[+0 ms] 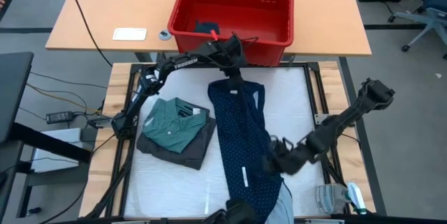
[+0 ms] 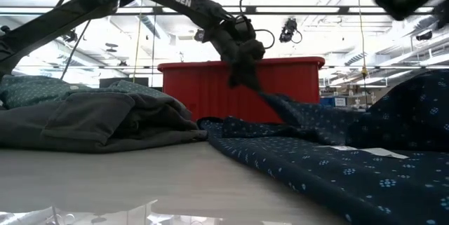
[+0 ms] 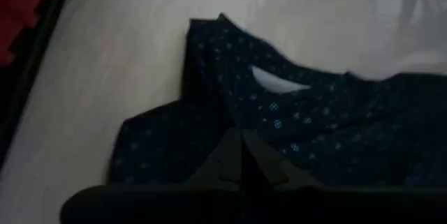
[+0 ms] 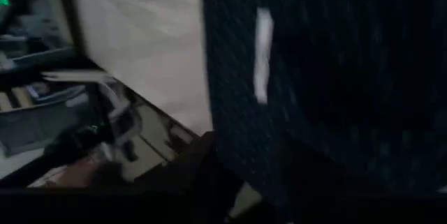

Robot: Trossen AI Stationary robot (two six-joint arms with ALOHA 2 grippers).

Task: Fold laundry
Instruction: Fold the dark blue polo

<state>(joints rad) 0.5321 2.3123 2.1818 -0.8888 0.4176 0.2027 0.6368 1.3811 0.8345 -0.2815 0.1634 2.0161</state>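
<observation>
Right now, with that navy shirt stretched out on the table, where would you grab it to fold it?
Probably by its two ends. The navy shirt lies as a long strip running away from the basket, so an end effector at each end can lift and fold it. The left end effector already pinches the end by the basket from above; the right end effector is at the shirt's right edge, nearer the other end.

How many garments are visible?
5: navy shirt spread mid-table, light-blue one partly under it, green shirt folded atop a grey piece, dark one in the basket. More may be hidden.
</observation>
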